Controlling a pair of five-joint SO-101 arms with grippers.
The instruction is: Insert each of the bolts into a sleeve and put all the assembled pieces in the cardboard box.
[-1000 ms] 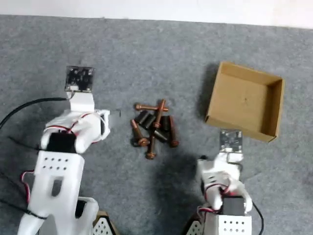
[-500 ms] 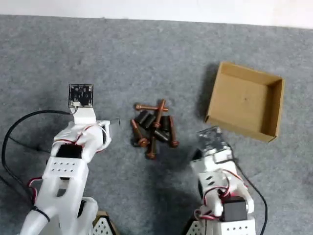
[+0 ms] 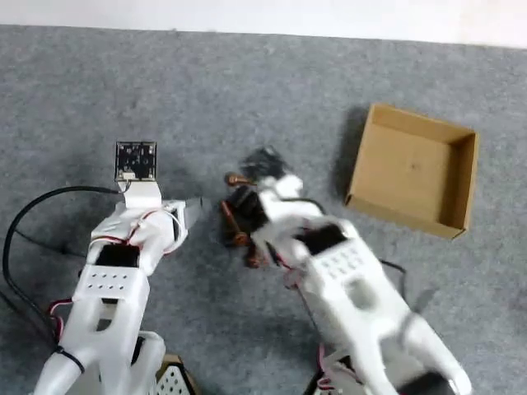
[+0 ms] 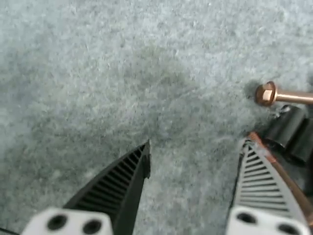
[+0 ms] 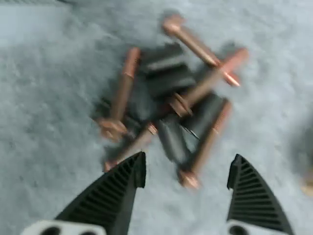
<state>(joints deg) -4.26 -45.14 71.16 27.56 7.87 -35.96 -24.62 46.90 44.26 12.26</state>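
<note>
Hovering above pile of copper bolts (image 5: 125, 81) and black sleeves (image 5: 166, 73), right gripper (image 5: 190, 156) has jaws spread wide, gripping no piece. Left gripper (image 4: 195, 143) likewise spread, low over grey mat (image 3: 247, 82) at pile's edge, one fingertip (image 4: 254, 161) just beside sleeve. Cardboard box (image 3: 409, 216) sits well apart from pile, on right arm's side

The pile of bolts and sleeves (image 5: 171, 95) lies on the table (image 3: 247, 82); the cardboard box (image 3: 412, 169) sits well to the right of the pile. The left gripper (image 4: 195, 143) is just left of the pile; the right gripper (image 5: 190, 155) hangs over it.
</note>
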